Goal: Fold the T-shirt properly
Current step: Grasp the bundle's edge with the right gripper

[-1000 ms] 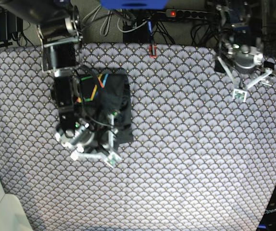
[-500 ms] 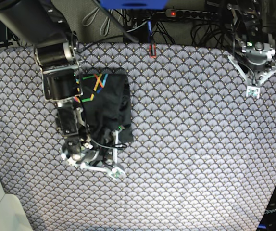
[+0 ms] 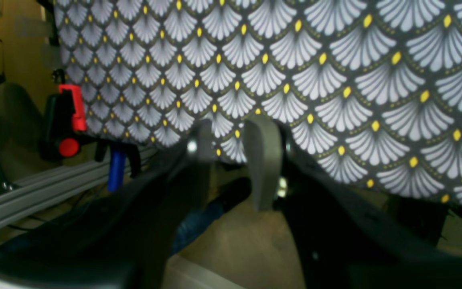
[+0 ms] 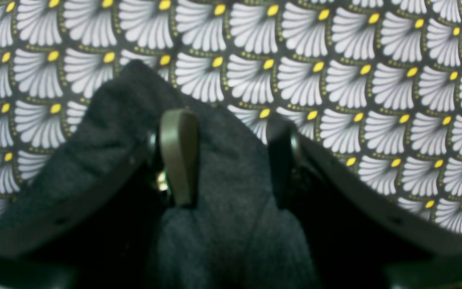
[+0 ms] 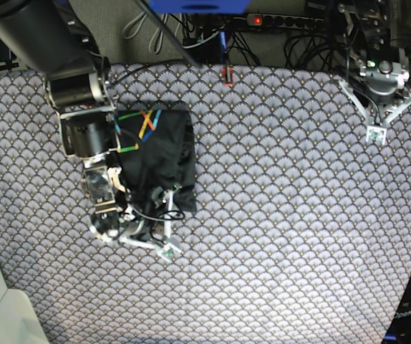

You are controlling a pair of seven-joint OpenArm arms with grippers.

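Right gripper [image 4: 231, 160] is hovering with its two fingers about half open over the near corner of the shirt [image 5: 159, 154], gripping nothing; one pale finger [image 4: 179, 154] is sitting over the dark fabric while the other is lying at the fabric's edge where the patterned cloth [image 5: 291, 215] begins. One shirt is lying as a compact, roughly square dark bundle on the cloth toward the base view's left, with its rainbow print [image 5: 139, 127] facing up at the far corner, partly under the right arm. Left gripper [image 3: 231, 156] is resting far from the shirt at the table's back edge, its fingers drawn to a narrow gap with nothing between them. Risk, as a judgement: the right fingers are standing so near the bundle's corner that any sideways or upward move could be catching the top layer and dragging the fold open, or pushing the whole bundle askew; a cable looping near that gripper in the base view could also be snagging the fabric. The bundle's right edge is looking lumpy rather than crisp, so the fold may be relaxing by itself. Counting: one shirt, one patterned cloth, two grippers, two arms, two red clamps [image 5: 227, 74] at the back edge
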